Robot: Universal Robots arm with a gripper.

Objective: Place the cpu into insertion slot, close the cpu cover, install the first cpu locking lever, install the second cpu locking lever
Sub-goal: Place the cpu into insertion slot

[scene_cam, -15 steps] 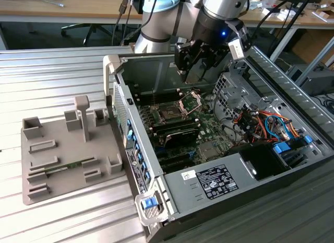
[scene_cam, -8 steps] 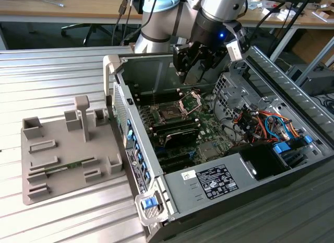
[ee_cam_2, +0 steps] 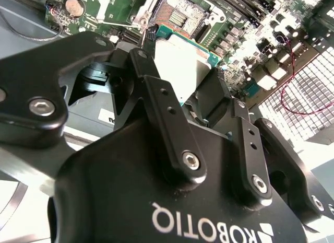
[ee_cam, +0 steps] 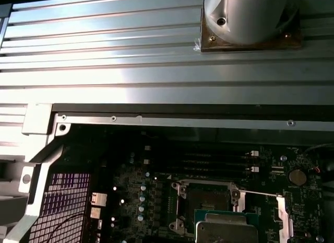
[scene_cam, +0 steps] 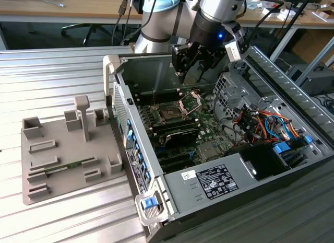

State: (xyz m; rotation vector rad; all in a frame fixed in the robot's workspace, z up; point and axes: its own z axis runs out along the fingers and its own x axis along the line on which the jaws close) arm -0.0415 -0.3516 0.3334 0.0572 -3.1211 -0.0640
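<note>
- The first step is in hand: the cpu [ee_cam_2: 175,57] is being carried to the insertion slot [ee_cam_2: 180,15] and is not yet seated.
- The gripper [ee_cam_2: 180,64] is grasping the cpu, its two black fingers [ee_cam_2: 151,81] clenching on opposite edges of the chip, with the silvery lid and green border showing between them.
- In the exterior view the gripper [scene_cam: 187,74] is hanging inside the open computer case [scene_cam: 292,86], just above the insertion slot [scene_cam: 190,101] on the green motherboard [scene_cam: 209,133].
- In the first wrist view the cpu [ee_cam: 227,231] is sitting apart from the insertion slot [ee_cam: 207,197], and the dark contact field is lying fully exposed.
- The cpu cover [ee_cam: 282,214] seems to be standing swung open beside the socket, seen edge-on as a silvery strip, though I cannot be sure of it.
- A thin wire locking lever [ee_cam: 255,193] appears to be lying unhooked between socket and strip.
- Seating, as I judge it, is calling for the chip to be held level and square to the socket rim, centred over the opening, and lowered gently so it is dropping in rather than scraping the contacts.
- Whether the chip's orientation is matching the socket's keying I cannot tell.
</note>
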